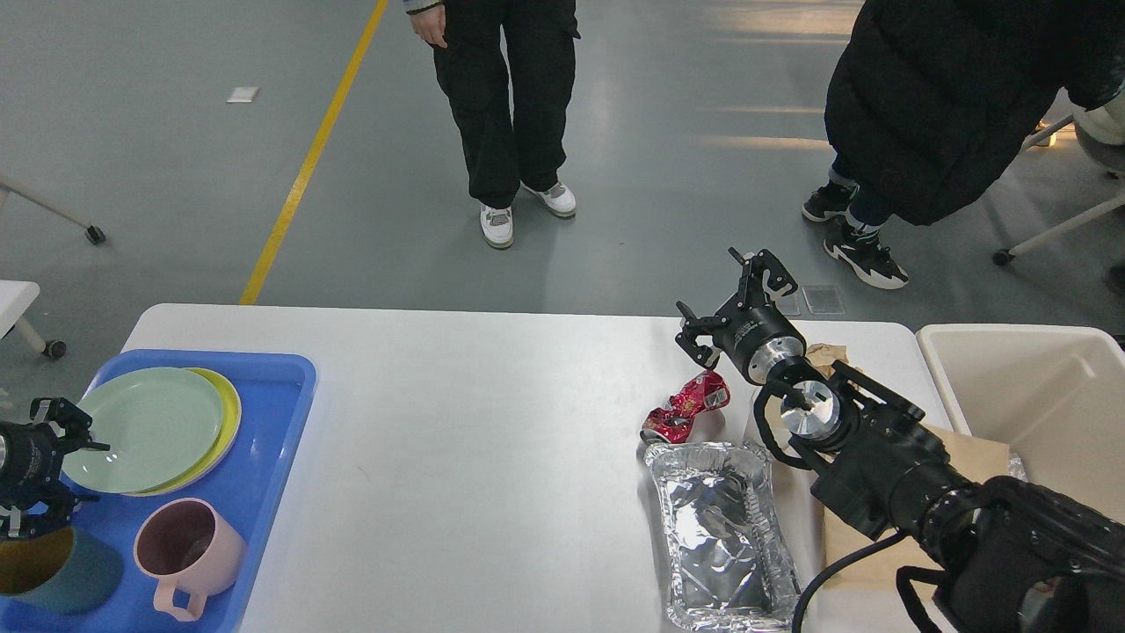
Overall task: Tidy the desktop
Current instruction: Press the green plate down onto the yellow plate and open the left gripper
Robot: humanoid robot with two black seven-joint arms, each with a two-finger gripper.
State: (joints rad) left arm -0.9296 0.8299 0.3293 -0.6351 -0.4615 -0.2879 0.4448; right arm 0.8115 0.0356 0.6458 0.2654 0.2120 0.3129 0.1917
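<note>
On the white tabletop [492, 440], trash lay grouped beside the crushed red can [685, 407]: a foil tray [721, 536] just nearer the camera, brown paper to its right, presumably staged for the cream bin [1028, 387] farther right. Above the can, the right gripper [734, 303] held its jaws apart, empty. Far left, the left gripper [53, 457] hung jaws apart over the blue tray [272, 440]. No writing was legible.

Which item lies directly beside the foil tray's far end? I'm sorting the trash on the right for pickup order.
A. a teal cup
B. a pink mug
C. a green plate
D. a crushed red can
D: the crushed red can lies on the desktop just beyond the far end of the foil tray; the mug, plate and cup all sit in the blue tray on the left.
</note>
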